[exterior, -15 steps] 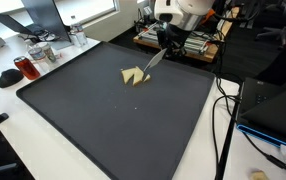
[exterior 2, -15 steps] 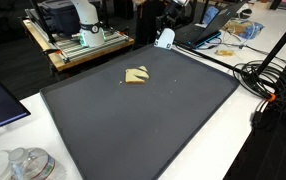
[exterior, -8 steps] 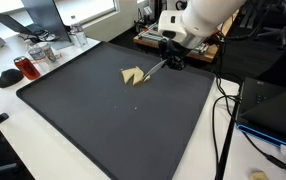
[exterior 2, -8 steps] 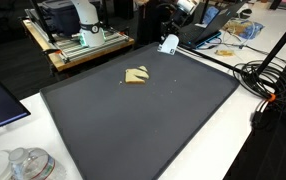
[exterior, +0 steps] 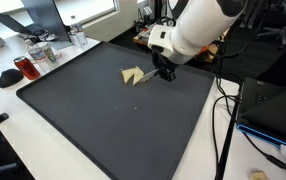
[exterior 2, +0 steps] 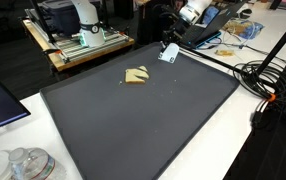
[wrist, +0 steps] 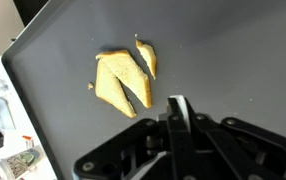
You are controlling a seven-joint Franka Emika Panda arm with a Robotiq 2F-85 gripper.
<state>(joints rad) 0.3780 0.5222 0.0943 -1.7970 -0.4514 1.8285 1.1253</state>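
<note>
The gripper [exterior: 164, 72] had its jaws pinched nearly together with a thin flat tool between them. It hung low over the black mat [exterior: 103, 130], just beside the cut bread [exterior: 133, 76] but not touching it. That bread [wrist: 123, 80] lay flat in the mat's robot-side half, well in from every edge.

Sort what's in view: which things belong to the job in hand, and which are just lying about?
In hand: gripper, holding a thin flat tool, close to the cut bread; black mat under it.
Lying about: red cup, cables, plastic bottle.
</note>
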